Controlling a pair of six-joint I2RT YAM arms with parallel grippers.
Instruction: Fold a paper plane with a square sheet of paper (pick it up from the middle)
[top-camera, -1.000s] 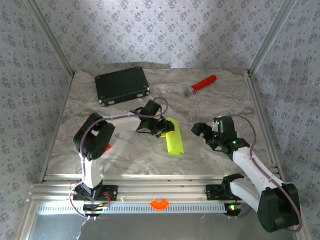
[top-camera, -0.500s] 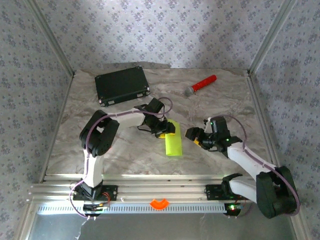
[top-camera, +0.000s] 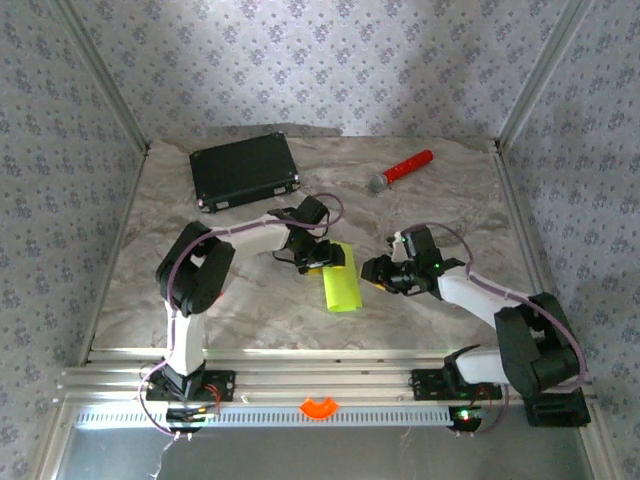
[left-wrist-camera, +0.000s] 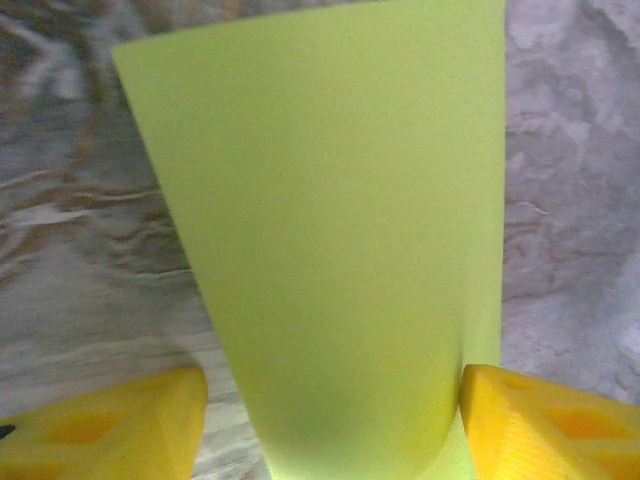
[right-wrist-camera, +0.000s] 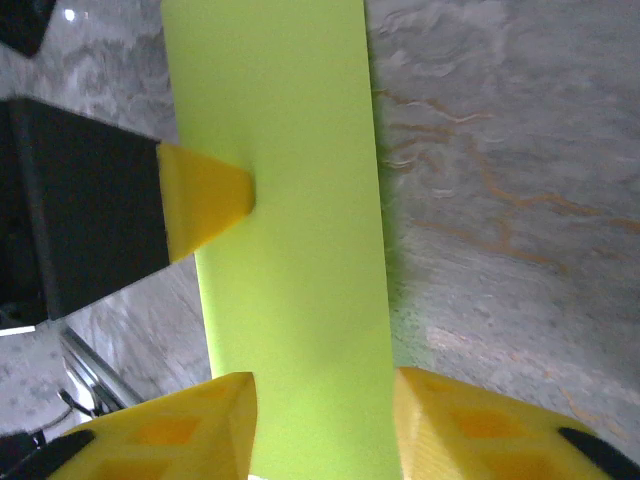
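The square sheet of paper (top-camera: 342, 290) lies mid-table as a narrow lime strip. My left gripper (top-camera: 325, 262) is at its far end. In the left wrist view the paper (left-wrist-camera: 340, 250) runs between the open jaws of the left gripper (left-wrist-camera: 330, 400), touching the right finger and clear of the left one. My right gripper (top-camera: 372, 272) reaches in from the right. In the right wrist view the right gripper (right-wrist-camera: 325, 400) has its two fingers short of the paper (right-wrist-camera: 290, 250), which shows beyond them. A left fingertip (right-wrist-camera: 205, 200) touches the strip farther along. The paper plane is out of view.
A black case (top-camera: 245, 170) lies at the back left. A red-handled microphone (top-camera: 402, 170) lies at the back, right of centre. Patterned walls and metal posts close in the table; an aluminium rail (top-camera: 320, 380) runs along the near edge.
My right gripper has swung left towards the paper and its jaws have narrowed just right of the strip. The left jaws have widened. The strip has shifted slightly left.
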